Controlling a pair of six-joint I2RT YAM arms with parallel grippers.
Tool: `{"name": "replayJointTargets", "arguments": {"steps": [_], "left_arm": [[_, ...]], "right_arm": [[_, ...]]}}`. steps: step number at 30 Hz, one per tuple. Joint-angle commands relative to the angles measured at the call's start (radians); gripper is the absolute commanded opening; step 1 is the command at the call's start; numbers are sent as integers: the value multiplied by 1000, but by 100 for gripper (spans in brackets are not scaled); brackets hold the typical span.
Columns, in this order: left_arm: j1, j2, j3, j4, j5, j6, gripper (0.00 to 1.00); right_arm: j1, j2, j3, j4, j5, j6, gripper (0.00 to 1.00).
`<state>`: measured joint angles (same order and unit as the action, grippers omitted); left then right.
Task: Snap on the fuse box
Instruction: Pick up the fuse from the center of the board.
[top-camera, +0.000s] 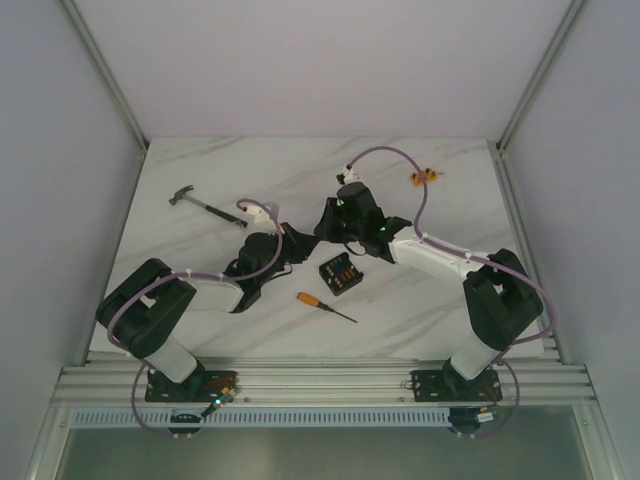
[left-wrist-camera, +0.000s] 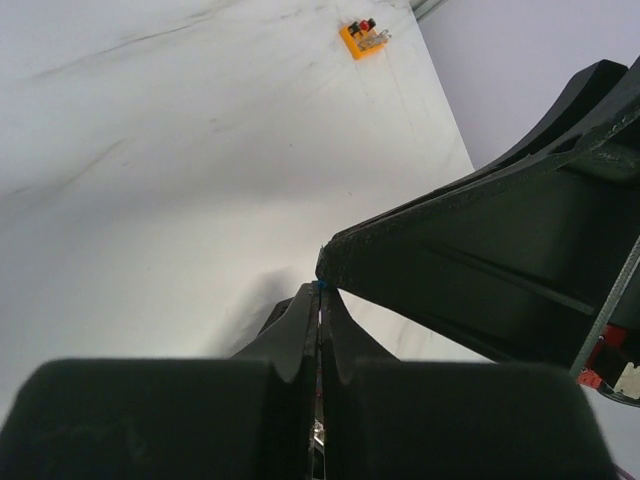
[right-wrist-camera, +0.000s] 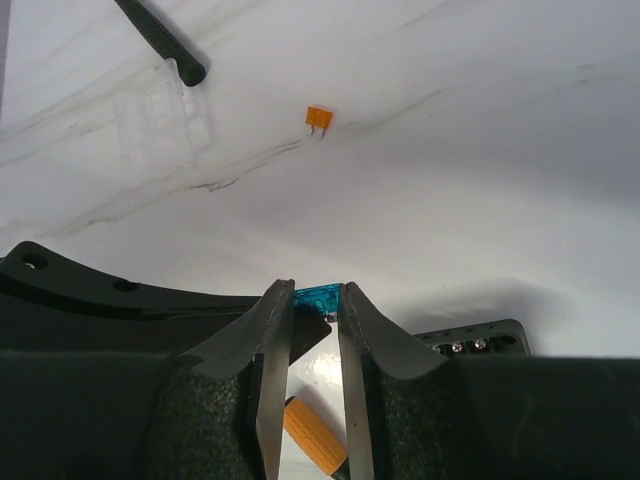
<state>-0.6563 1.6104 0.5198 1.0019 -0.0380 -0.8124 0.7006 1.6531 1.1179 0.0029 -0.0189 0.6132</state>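
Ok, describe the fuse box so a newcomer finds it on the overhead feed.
On the marble table, look near the middle. The fuse box lies just beyond the orange-handled screwdriver. It is the only black squarish box, with tiny orange fuses on top; the orange block sits far right.

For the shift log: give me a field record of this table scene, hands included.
right hand: shut on blue fuse
left hand: shut, seemingly on the same fuse's tip
fuse box: on table, no hand on it
clear plastic piece: flat on table beside hammer handle
orange fuse: loose on table
screwdriver: near side of fuse box
orange block: far right of table
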Motion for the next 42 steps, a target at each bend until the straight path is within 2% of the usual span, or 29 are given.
{"name": "replayJointTargets", "arguments": {"steps": [1, 4, 6, 11, 14, 22, 28, 32, 42], "left_arm": [[-2, -58, -4, 13, -7, 29, 1], [-2, -105, -16, -36, -5, 59, 0], [-2, -145, -18, -80, 14, 96, 0], [-2, -288, -42, -154, 59, 187, 0], [-2, -349, -15, -238, 141, 247, 0], [-2, -500, 12, -354, 338, 405, 0], [-3, -532, 55, -398, 506, 482, 0], [-5, -526, 74, -399, 570, 498, 0], [-14, -519, 78, -365, 669, 503, 0]], "right_arm": [[13, -78, -36, 48, -16, 11, 34], [9, -132, -43, 49, -47, -74, 46], [1, -173, -38, 34, -106, -164, 50], [-26, -285, -38, -47, -248, -410, 53], [-44, -343, -23, -127, -330, -531, 53], [-83, -460, 3, -257, -585, -748, 54], [-83, -451, 45, -312, -717, -821, 52], [-83, -437, 65, -328, -798, -857, 52], [-85, -394, 87, -366, -822, -908, 47]]}}
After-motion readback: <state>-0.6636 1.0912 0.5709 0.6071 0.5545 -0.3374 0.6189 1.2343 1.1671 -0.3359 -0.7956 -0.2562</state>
